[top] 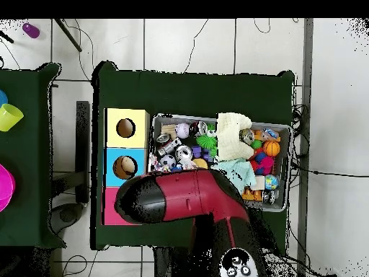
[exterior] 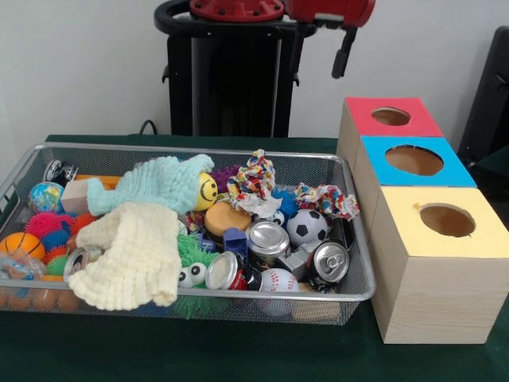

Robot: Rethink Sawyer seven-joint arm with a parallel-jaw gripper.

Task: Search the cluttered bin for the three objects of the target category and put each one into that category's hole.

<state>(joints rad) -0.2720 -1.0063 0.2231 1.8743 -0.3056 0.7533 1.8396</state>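
A wire mesh bin [exterior: 199, 151] holds a jumble of things. There are several drink cans, such as one [exterior: 267, 239] in the middle and another [exterior: 328, 261] at the right. A soccer ball [exterior: 306, 227], a baseball [exterior: 278, 280], a yellow smiley ball [exterior: 207, 191] and a basketball [exterior: 20, 245] lie among them. A cream cloth [exterior: 131, 255] and a mint cloth [exterior: 151, 185] cover the left half. Two rope toys [exterior: 254, 179] rest at the back. My gripper [exterior: 343, 54] hangs high by the bin's back right corner, left of the red box [exterior: 362, 111]. In the overhead view the red arm [top: 180, 198] hides it.
Three wooden boxes stand in a row to the right of the bin, each with a round hole on top: red at the back, blue [exterior: 378, 171] in the middle, yellow [exterior: 406, 231] nearest. In the overhead view the arm covers most of the red box [top: 109, 213].
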